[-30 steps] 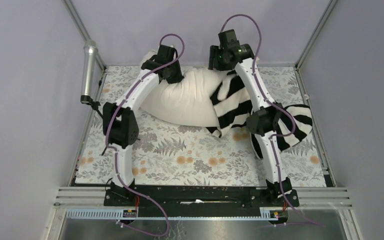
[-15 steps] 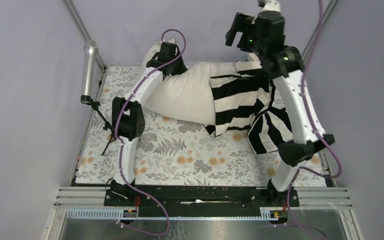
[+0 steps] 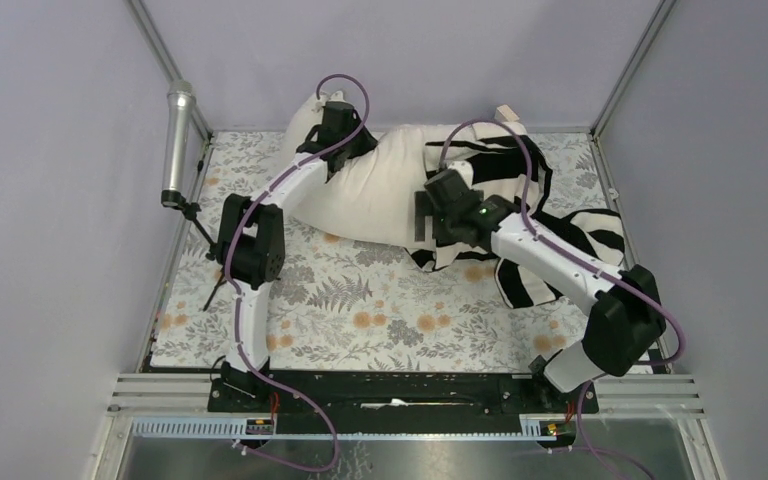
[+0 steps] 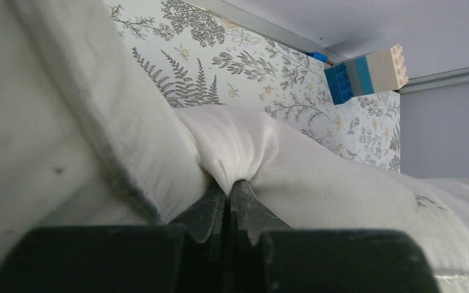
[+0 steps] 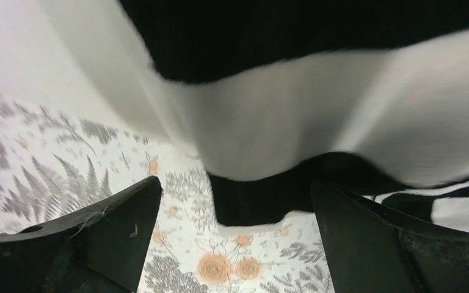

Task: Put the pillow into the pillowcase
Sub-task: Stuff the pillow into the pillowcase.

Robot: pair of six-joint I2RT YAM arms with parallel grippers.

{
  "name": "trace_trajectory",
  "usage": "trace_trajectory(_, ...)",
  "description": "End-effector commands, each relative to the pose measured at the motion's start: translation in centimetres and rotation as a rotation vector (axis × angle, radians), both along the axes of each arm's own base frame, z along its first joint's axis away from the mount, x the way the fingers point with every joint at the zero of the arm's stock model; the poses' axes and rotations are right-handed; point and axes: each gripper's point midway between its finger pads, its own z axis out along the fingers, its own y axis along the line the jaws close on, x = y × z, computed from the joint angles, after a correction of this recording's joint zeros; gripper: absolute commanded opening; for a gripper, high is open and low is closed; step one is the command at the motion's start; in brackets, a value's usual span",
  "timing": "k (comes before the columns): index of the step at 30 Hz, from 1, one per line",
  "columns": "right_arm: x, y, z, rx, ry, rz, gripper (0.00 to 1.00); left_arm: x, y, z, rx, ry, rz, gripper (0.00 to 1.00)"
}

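Crosswise, the pillow (image 3: 375,190) is laid left-right across the upper frame, right end in the pillowcase (image 3: 490,165); left gripper (image 4: 228,189) is clenched on it, right gripper (image 5: 235,184) released.

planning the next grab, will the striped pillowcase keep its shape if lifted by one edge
Probably not: the pillowcase lies crumpled and draped over the pillow, so it should flop. It likely weighs little, hanging in loose folds in the right wrist view. Its opening would probably sag shut.

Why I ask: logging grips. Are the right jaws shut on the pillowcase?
No, the right wrist view shows the jaws wide apart, the striped pillowcase unclamped ahead of them.
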Motion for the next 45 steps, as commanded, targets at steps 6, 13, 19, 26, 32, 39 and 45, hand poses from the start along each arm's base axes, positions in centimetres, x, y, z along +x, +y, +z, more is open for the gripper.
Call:
trace_trajectory(6, 3.9, -0.4, -1.0, -0.115, -0.11, -0.155, 0.99, -6.8, -0.3, -1.1, 0.158, 0.164, -0.081, 0.44)
trace_trajectory(13, 6.4, -0.8, -0.8, -0.119, -0.095, -0.14, 0.52, -7.3, 5.6, 10.3, 0.339, -0.091, 0.029, 0.99)
trace_trajectory(19, 7.2, -0.8, -1.1, -0.077, -0.06, -0.128, 0.34, -10.6, 12.6, 10.4, 0.467, -0.112, 0.239, 0.99)
trace_trajectory(26, 7.9, -0.2, -0.9, -0.046, -0.045, -0.094, 0.54, -10.2, 15.1, 8.0, 0.458, -0.091, 0.246, 0.99)
trace_trajectory(32, 7.9, 0.3, -0.5, -0.023, -0.044, -0.077, 0.84, -5.9, 15.4, 3.3, 0.406, -0.112, 0.18, 0.99)
trace_trajectory(39, 7.2, -2.0, -0.9, -0.112, -0.022, -0.125, 0.8, -3.9, 14.1, -0.4, 0.379, -0.113, 0.11, 0.7)
trace_trajectory(45, 6.9, -3.8, 0.1, -0.138, -0.059, -0.16, 0.93, -5.5, 13.7, -2.6, 0.361, -0.052, 0.115, 0.0)
